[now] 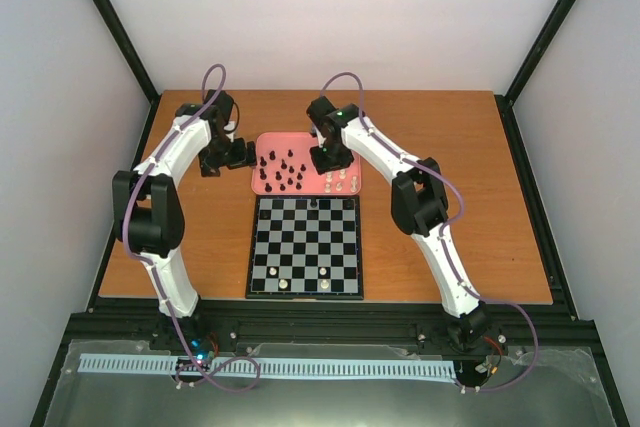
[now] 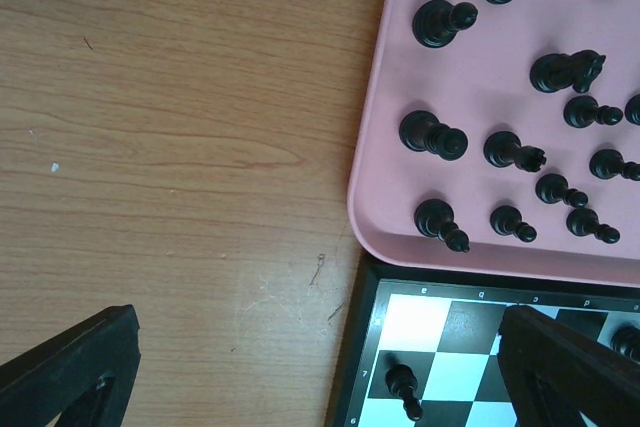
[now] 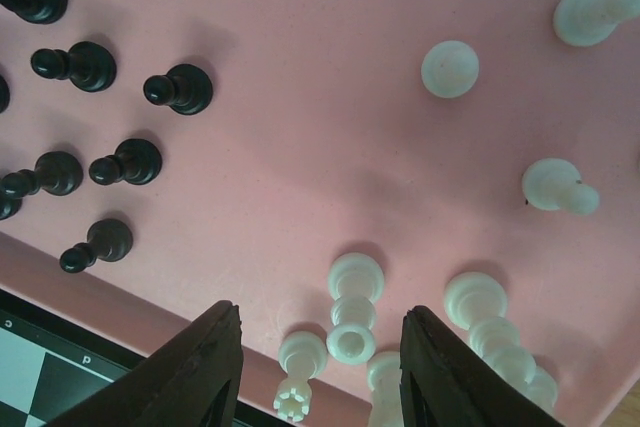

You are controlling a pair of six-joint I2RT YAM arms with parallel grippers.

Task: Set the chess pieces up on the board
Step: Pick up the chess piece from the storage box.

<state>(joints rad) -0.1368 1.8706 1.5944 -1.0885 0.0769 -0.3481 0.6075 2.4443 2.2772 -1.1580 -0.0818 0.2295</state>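
The board [image 1: 305, 247] lies in the middle of the table and carries only a few chess pieces, among them a black pawn [image 2: 402, 387] near its far-left corner. Most chess pieces stand in the pink tray [image 1: 268, 147] behind it: black ones [image 1: 285, 172] on the left, white ones [image 1: 340, 182] on the right. My right gripper [image 3: 322, 377] hangs open over the tray's white group. A tall white piece [image 3: 352, 307] and a white rook [image 3: 300, 372] stand between its fingers, untouched. Left of the tray, my left gripper [image 2: 320, 387] is open and empty over the bare wood by the board's corner.
The tray's near rim [image 2: 480, 262] runs right against the board's far edge. Wooden table [image 2: 180, 147] stretches to the left of the tray and board. Black frame posts and white walls enclose the table.
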